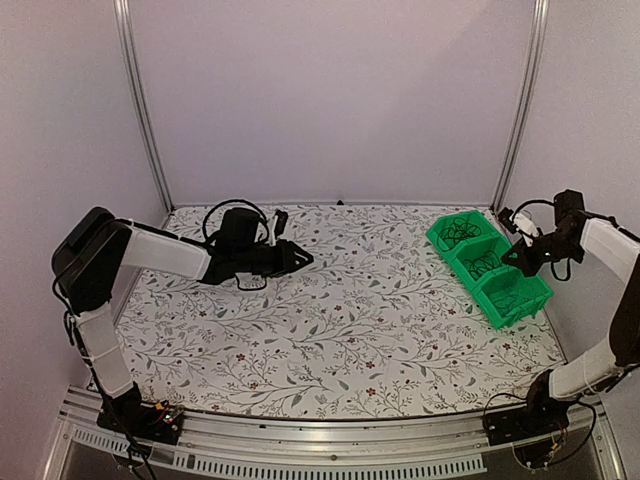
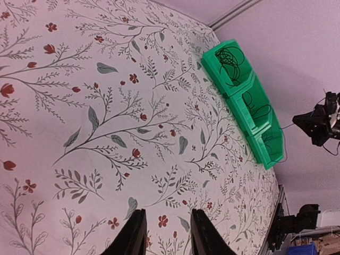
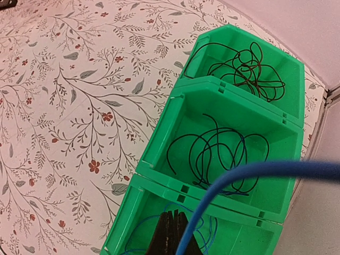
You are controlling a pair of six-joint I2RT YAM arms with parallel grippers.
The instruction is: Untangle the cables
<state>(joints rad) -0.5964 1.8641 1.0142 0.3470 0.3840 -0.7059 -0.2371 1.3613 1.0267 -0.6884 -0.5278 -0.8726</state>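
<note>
Three green bins (image 1: 500,283) stand in a row at the table's right side. The far bin holds a black cable tangle (image 3: 247,71). The middle bin holds a loose black coil (image 3: 223,154). My right gripper (image 3: 170,213) hangs over the near bin, shut on the blue cable (image 3: 249,175), which loops up past the lens while its thin part lies in that bin. In the top view the right gripper (image 1: 520,262) is beside the middle bin. My left gripper (image 1: 303,258) hovers over the left middle of the table. In its wrist view the left gripper (image 2: 167,211) is open and empty.
The floral tablecloth (image 1: 350,320) covers the table. Pale walls and metal posts (image 1: 145,110) close off the back and sides. The left arm's own thick black cable loop (image 1: 225,210) sits at the back left. The bins (image 2: 249,106) and the right gripper (image 2: 319,122) show in the left wrist view.
</note>
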